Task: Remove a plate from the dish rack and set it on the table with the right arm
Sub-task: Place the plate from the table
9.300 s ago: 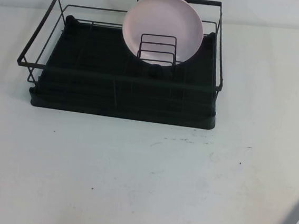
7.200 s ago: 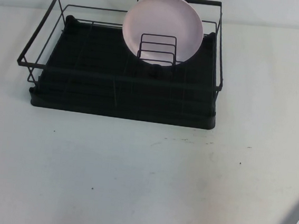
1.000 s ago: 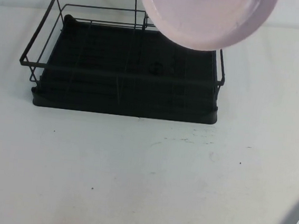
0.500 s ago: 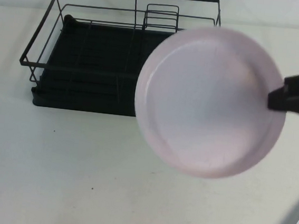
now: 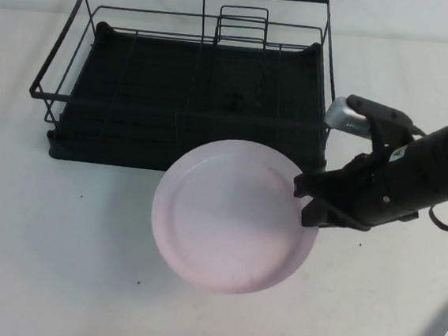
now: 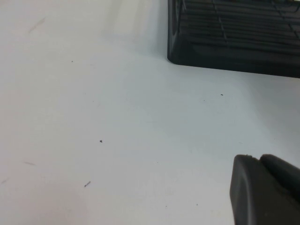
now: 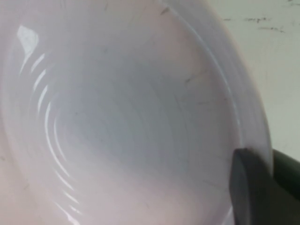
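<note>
Now that the round pale pink plate [image 5: 233,217] is carried lower and nearer than half a second ago, clear of the black wire dish rack [image 5: 189,77], it's pinched by its right rim in the right gripper [image 5: 310,202] over the white table [image 5: 80,265]; only set-down remains. Left gripper [image 6: 265,190] is parked low at left, fingers shut on nothing.

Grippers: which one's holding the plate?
The right gripper, clamped on the pink plate rim in front of the dish rack. The left gripper holds nothing, low over the table.

Black right arm [image 5: 414,174], silver-grey cylinder [image 5: 348,118]
</note>
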Tool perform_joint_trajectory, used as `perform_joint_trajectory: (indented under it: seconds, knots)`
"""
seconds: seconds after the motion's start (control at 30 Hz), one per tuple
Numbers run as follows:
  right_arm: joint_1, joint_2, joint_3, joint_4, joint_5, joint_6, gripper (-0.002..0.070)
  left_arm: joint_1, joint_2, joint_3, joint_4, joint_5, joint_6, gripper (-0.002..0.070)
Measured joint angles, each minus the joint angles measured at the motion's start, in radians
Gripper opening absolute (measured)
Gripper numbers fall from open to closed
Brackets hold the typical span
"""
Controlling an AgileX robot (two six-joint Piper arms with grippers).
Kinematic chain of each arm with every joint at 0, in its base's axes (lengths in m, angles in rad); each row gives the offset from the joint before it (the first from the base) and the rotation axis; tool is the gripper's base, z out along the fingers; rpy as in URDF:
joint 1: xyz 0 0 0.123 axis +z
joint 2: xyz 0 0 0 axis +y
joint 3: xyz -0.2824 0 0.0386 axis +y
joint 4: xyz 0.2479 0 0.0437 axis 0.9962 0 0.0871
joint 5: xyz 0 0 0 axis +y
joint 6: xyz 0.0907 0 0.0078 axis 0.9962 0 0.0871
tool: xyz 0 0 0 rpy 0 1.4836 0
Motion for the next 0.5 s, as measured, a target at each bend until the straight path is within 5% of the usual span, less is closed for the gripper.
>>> perform_joint_trajectory:
  seconds: [0.5]
  knots:
    - [0.0, 0.23, -0.053, 0.002, -0.101, 0.0, -0.0007, 0.0, 0.0, 0.0, 0.0, 0.0, 0.0, -0.0004]
